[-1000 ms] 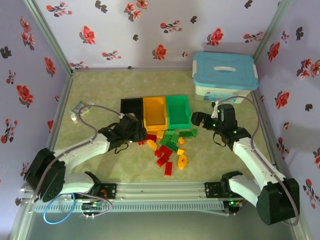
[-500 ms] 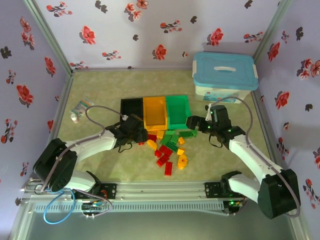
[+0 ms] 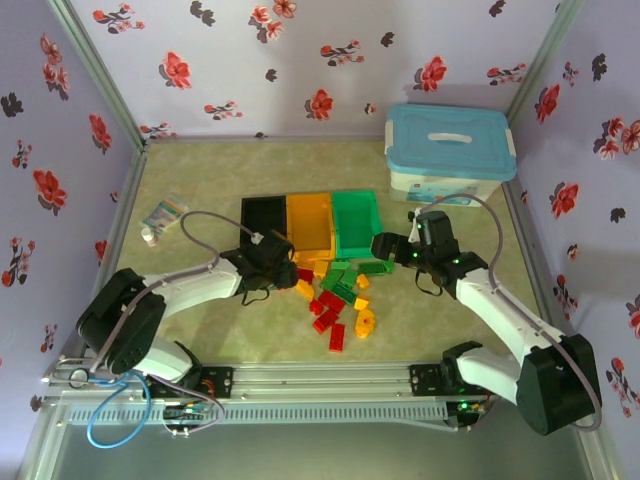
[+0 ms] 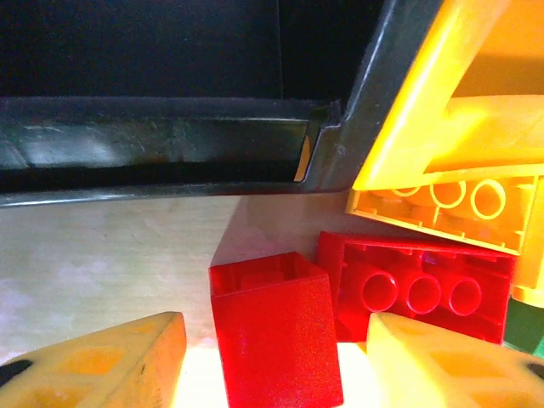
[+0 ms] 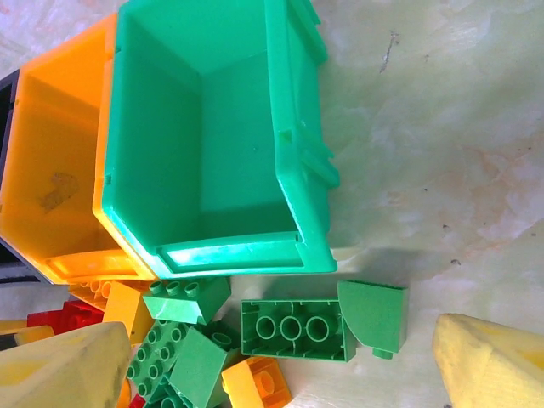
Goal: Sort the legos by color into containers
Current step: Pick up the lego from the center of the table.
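Three bins stand in a row: black [image 3: 262, 215], orange-yellow [image 3: 309, 222] and green [image 3: 357, 222]. Red, green and yellow legos [image 3: 335, 300] lie scattered in front of them. My left gripper [image 3: 275, 262] is open, low at the black bin's front corner. A small red brick [image 4: 272, 331] stands between its fingers [image 4: 93, 361] with a gap on each side. A second red brick [image 4: 416, 289] lies studs-down beside it. My right gripper [image 3: 390, 248] is open, hovering by the green bin's [image 5: 212, 136] front right corner above an upturned green brick [image 5: 293, 327] and a curved green piece [image 5: 374, 314].
A large white box with a light-blue lid [image 3: 448, 155] stands at the back right. A small packet [image 3: 163, 215] lies near the left wall. The black bin's wall [image 4: 170, 144] and the orange bin [image 4: 459, 102] are close in front of my left fingers.
My left gripper has come down and slightly right to the red bricks at the black bin's corner. My right gripper moved left toward the green bin, then held nearly still.
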Motion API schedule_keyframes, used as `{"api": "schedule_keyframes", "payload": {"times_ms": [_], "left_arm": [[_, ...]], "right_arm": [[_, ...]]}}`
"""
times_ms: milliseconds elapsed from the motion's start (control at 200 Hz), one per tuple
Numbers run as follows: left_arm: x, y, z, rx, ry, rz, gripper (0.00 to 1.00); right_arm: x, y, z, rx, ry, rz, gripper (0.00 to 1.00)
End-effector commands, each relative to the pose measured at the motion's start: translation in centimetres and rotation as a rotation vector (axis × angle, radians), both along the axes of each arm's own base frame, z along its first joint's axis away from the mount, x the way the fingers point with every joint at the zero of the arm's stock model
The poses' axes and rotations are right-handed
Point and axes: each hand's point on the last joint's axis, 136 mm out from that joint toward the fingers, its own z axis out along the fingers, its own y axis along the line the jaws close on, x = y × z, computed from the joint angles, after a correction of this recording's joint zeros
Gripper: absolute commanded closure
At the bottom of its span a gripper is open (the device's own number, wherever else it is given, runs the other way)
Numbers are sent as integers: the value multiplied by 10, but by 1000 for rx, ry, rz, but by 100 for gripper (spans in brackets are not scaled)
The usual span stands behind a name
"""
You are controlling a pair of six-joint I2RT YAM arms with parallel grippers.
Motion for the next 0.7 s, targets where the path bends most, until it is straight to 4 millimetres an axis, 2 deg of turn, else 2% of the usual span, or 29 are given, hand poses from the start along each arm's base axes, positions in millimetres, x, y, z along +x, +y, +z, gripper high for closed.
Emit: {"api": "schedule_keyframes", "payload": {"times_ms": [0,165,390,525,690], "left_arm": [[-1,-3,-3,1,18,12,44],[-2,-2,-7,15,30,14,54],[-2,3,5,43,2,19,67],[-4,6,18,51,-17,16,74],[-1,9,50,29,-93,19,75]], "right_arm": [[2,1,4,6,-17,-17,9],[2,2,7,8,-22,-16,10],[2,3,9,10,-30,-16,11],[2,4,7,13,-26,-16,12],[1,6,7,12,-28,-15,12]]}}
